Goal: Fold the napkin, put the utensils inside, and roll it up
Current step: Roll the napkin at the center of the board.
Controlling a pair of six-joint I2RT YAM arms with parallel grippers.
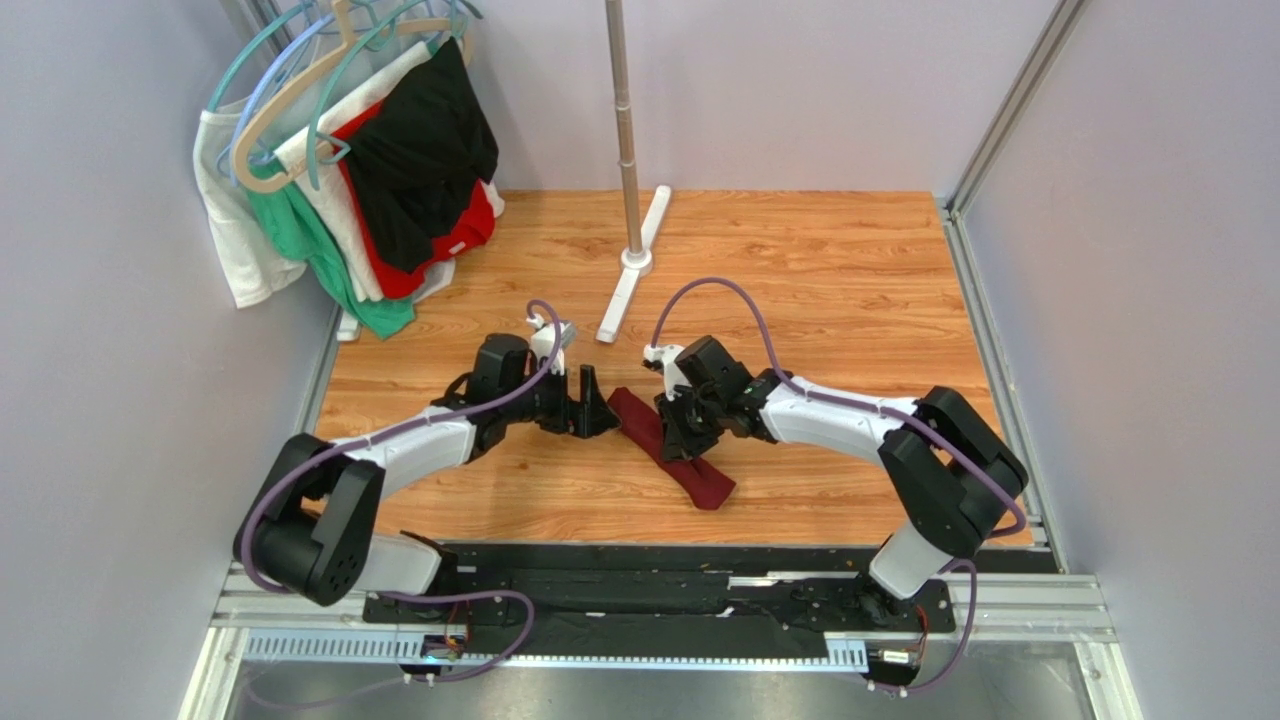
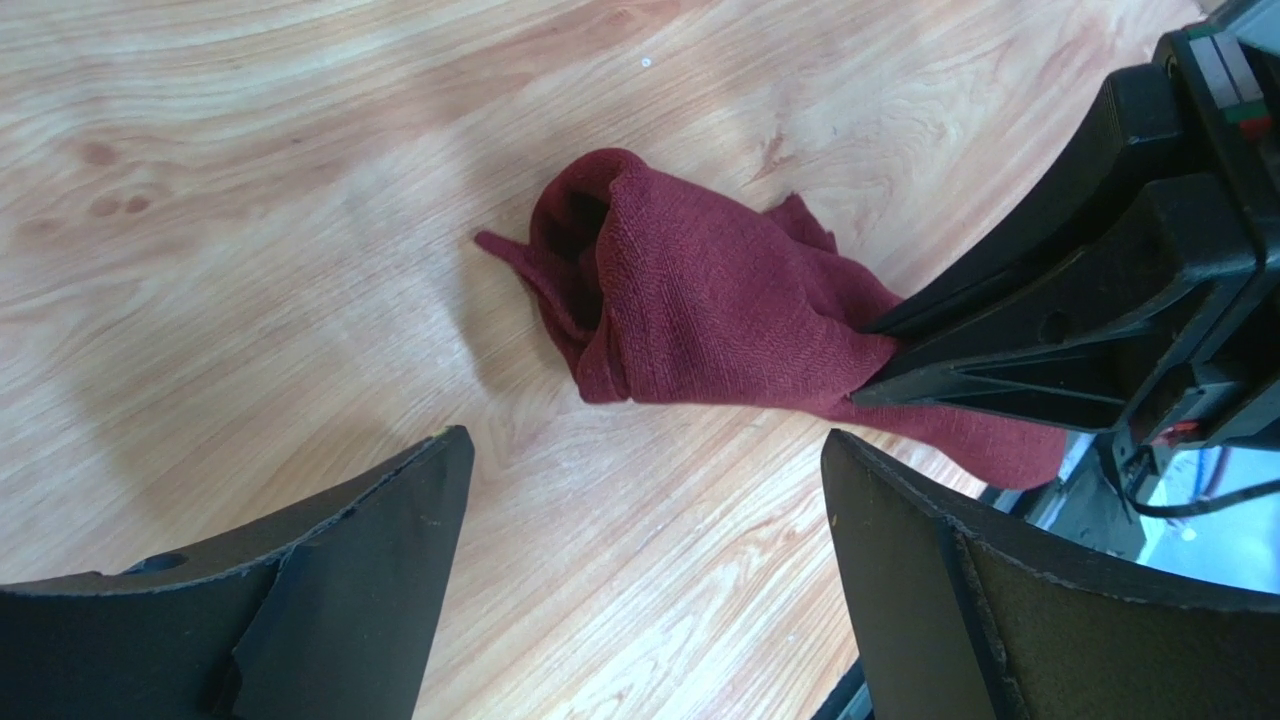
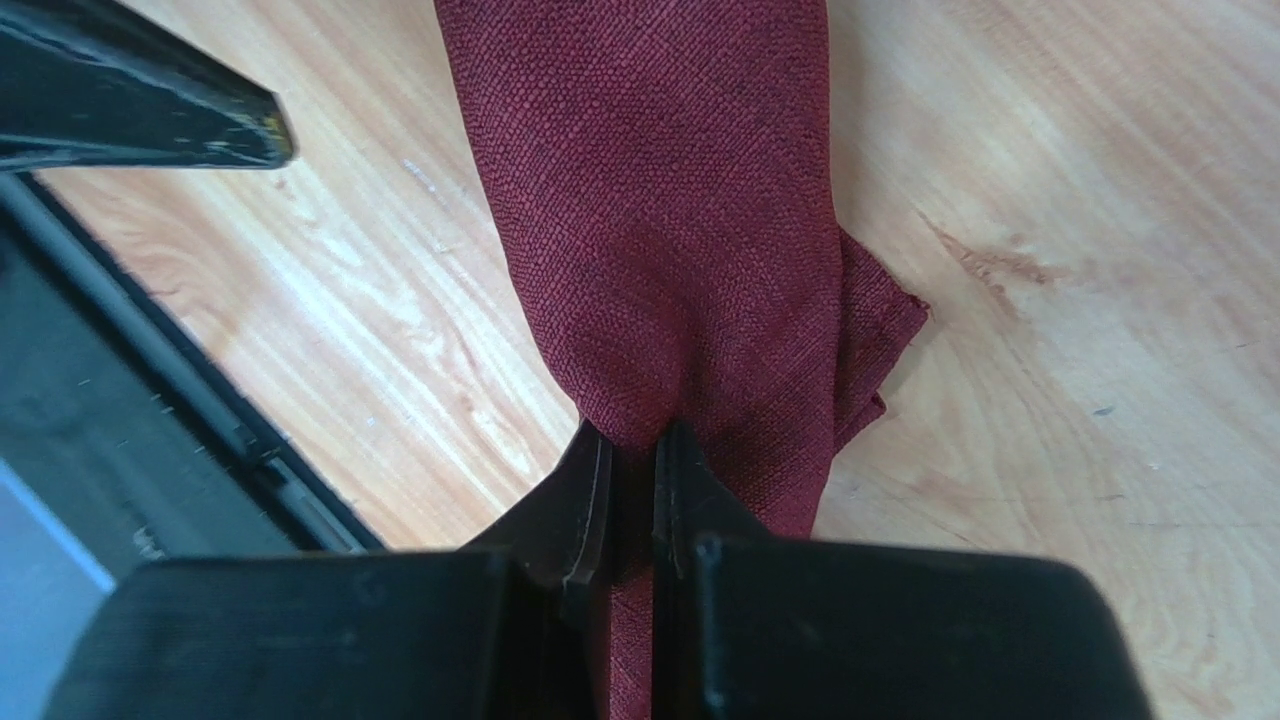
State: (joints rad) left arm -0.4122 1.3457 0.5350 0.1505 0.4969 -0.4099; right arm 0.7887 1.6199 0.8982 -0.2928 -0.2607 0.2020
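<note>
The dark maroon napkin [image 1: 679, 456] lies rolled into a long narrow bundle on the wooden table, running diagonally between the two arms. My right gripper [image 1: 672, 425] is shut on the napkin [image 3: 661, 225], pinching a ridge of cloth near the middle of the roll. My left gripper [image 1: 604, 408] is open and empty, its jaws wide apart just short of the roll's far end [image 2: 706, 300]. The right gripper's fingers [image 2: 1037, 353] show in the left wrist view, clamped on the cloth. The spoon is not in view; I cannot tell whether it is inside the roll.
Garments on hangers [image 1: 361, 150] hang at the back left. A metal pole [image 1: 624, 120] on a white base [image 1: 634, 263] stands at the back centre. The black rail [image 1: 661, 578] runs along the table's near edge. Grey walls close both sides.
</note>
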